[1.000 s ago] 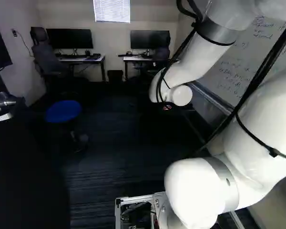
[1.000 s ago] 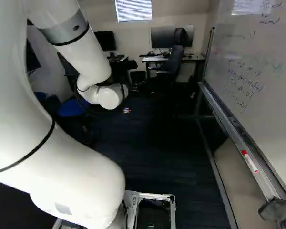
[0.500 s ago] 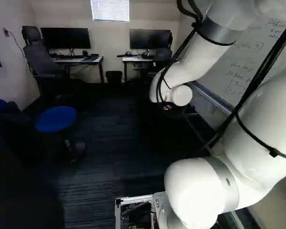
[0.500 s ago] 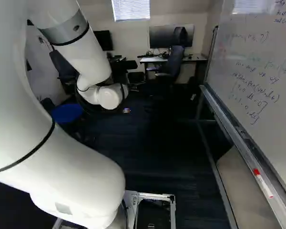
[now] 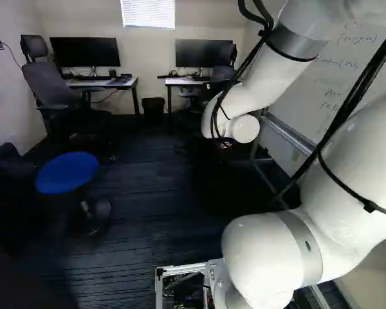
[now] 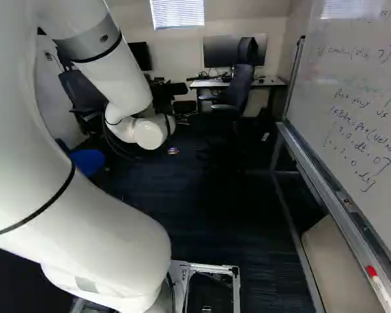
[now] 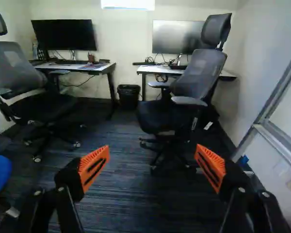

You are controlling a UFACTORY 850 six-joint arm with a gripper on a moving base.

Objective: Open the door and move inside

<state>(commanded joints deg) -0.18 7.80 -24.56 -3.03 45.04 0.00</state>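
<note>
At the left of the left base view, a blue stool (image 5: 67,172) is seen near a grey office chair (image 5: 48,87). Farther right, a waste bin (image 5: 153,106) is set between two desks (image 7: 82,66), each topped by a monitor. The white arm (image 5: 244,90) is extended ahead; in the wrist view, the gripper (image 7: 153,155) is spread open, its orange pads (image 7: 93,167) well apart. In the right base view, a red-capped marker (image 6: 378,285) is seemingly laid on the whiteboard's (image 6: 358,85) ledge. The door is seemingly to the left.

Bright window blinds (image 6: 178,13), glare on whiteboard (image 6: 352,9), dim floor (image 5: 138,212), detail there perhaps lost
</note>
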